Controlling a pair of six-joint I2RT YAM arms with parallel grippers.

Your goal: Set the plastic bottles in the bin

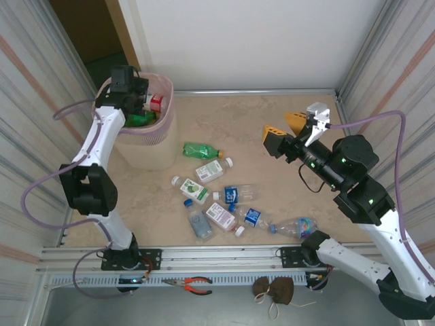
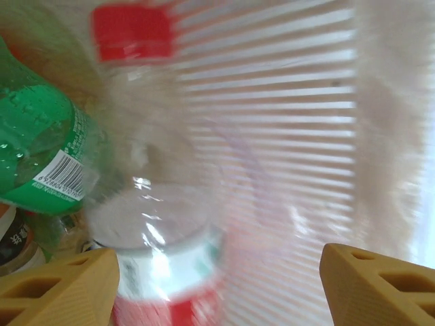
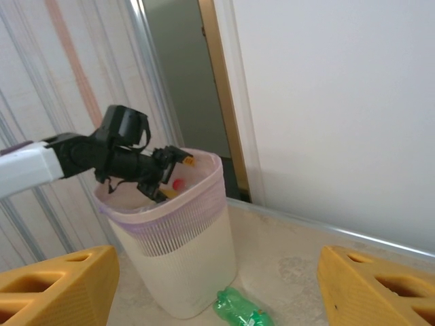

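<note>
The beige bin (image 1: 151, 151) with its pink liner stands at the back left. My left gripper (image 1: 145, 99) hangs over its mouth, fingers wide apart. In the left wrist view a clear, red-capped bottle (image 2: 153, 197) is motion-blurred inside the bin beside the left finger (image 2: 61, 288), clear of the right one; my left gripper (image 2: 217, 285) is open. A green bottle (image 2: 37, 153) lies in the bin. Several bottles lie on the floor, among them a green one (image 1: 202, 150) and a blue-labelled one (image 1: 234, 193). My right gripper (image 1: 289, 129) hovers open and empty at the right, facing the bin (image 3: 183, 251).
Corrugated walls close in both sides, with a white wall at the back. Red-handled pliers (image 1: 192, 284) and a brown object (image 1: 274, 288) lie on the front rail. Bare floor stretches between the right gripper and the bin.
</note>
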